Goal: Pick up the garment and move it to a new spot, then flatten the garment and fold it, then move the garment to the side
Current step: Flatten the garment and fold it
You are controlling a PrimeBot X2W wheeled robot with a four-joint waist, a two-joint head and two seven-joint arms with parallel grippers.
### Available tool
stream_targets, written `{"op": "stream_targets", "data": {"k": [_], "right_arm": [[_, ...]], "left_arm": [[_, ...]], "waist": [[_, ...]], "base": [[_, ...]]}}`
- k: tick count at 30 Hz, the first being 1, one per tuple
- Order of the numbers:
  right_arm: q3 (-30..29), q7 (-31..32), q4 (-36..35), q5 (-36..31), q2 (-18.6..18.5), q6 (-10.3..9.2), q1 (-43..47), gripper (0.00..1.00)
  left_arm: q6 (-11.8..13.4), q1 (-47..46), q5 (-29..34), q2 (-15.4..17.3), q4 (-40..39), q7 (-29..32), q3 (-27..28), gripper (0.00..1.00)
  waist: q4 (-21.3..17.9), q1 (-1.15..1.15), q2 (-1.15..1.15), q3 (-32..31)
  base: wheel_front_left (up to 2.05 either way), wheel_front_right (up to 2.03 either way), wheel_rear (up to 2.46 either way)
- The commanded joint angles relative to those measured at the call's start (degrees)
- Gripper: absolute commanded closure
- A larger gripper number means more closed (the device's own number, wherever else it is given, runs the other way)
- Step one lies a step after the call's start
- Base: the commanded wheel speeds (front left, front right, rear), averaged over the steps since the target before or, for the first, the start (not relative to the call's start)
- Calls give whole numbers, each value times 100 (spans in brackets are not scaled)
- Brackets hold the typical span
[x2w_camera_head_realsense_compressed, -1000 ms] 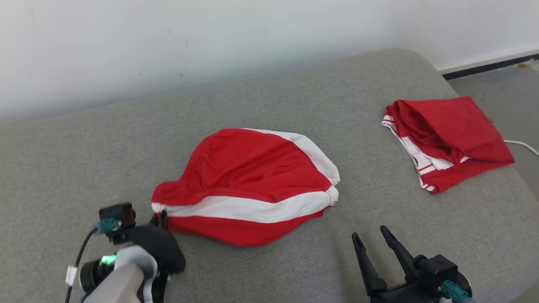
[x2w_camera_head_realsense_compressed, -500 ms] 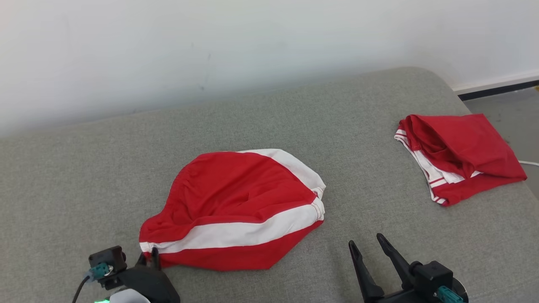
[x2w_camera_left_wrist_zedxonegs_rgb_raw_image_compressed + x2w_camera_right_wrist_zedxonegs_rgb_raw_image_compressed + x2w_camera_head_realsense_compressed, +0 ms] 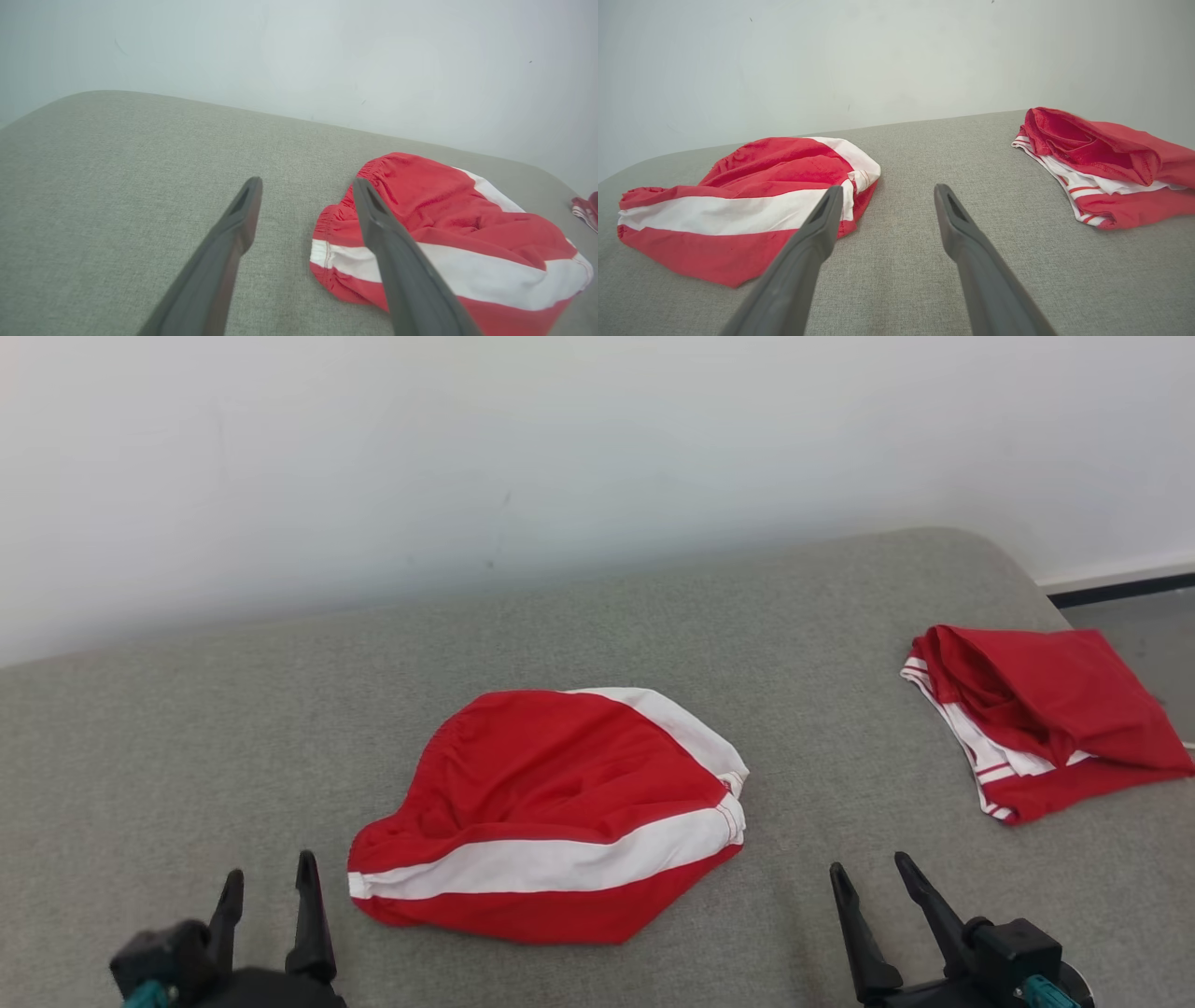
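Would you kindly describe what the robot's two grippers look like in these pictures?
The left gripper and the right gripper look alike: each has two long, dark, tapering fingers ending in pointed tips, with a narrow recessed slot near each tip. Both sit on blocky black housings, each carrying a small teal connector.

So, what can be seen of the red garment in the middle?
The red garment is thin cloth with two wide white bands and a gathered edge at its left end. It lies rumpled, not flat, on the grey cushion. Only the cushion touches it; the open left gripper stands beside it.
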Motion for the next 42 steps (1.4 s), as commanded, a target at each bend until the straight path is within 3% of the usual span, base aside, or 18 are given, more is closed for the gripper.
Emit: {"op": "stream_targets", "data": {"k": [1,12,24,32,42], "right_arm": [[-31,-1,-16,-40,-4,-18,68,0],[-238,18,-21,-184,-5,-18,17,0],[-274,14,185,-137,-15,-18,-59,0],[-244,13,245,-140,16,-18,-70,0],[-195,8,278,-133,37,-18,-54,0]], "left_arm": [[-36,164,147,-86,-85,-2,99,0],[-904,1379,2041,-1084,-839,-2,1436,0],[-1612,1388,2755,-1600,-666,-3,2182,0],[-1848,1300,2940,-1687,-519,-3,2361,0],[-1881,1339,2991,-1726,-418,-3,2347,0]], "waist": [[88,1,0,-73],[377,1,0,-239],[580,1,0,-344],[627,1,0,-377],[565,1,0,-359]], "base": [[0,0,0],[0,0,0],[0,0,0],[0,0,0],[0,0,0]]}}
